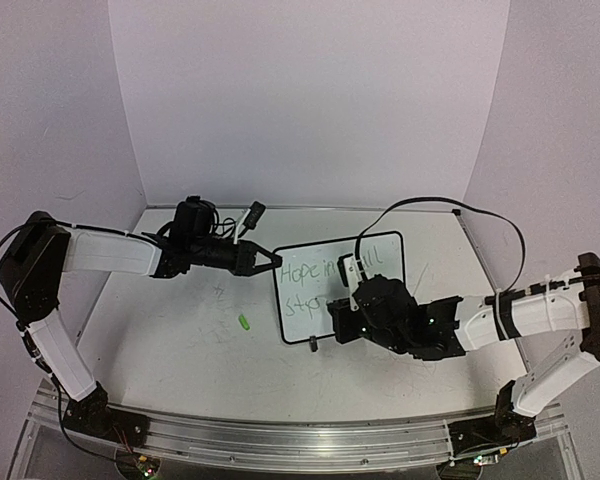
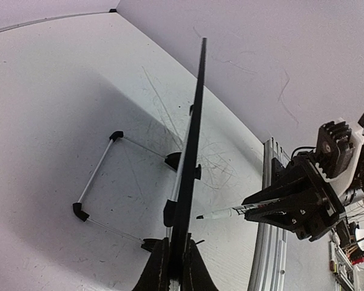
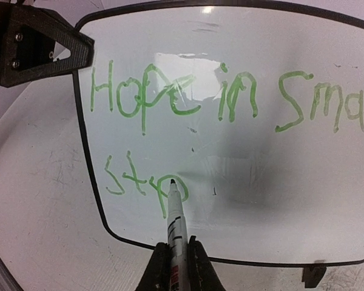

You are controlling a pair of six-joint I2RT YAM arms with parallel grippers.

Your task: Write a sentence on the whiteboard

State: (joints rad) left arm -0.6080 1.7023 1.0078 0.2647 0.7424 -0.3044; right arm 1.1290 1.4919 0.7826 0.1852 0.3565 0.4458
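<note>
Whiteboard [image 3: 261, 182] left edge pinched by left tool [image 1: 270, 262]; marker [image 3: 176, 221] tip lower left.

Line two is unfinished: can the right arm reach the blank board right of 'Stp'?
Probably yes. The right gripper holds the marker, tip at the p; the whiteboard beside it is bare, and the left gripper clamps the top-left corner, clear of the path.
</note>
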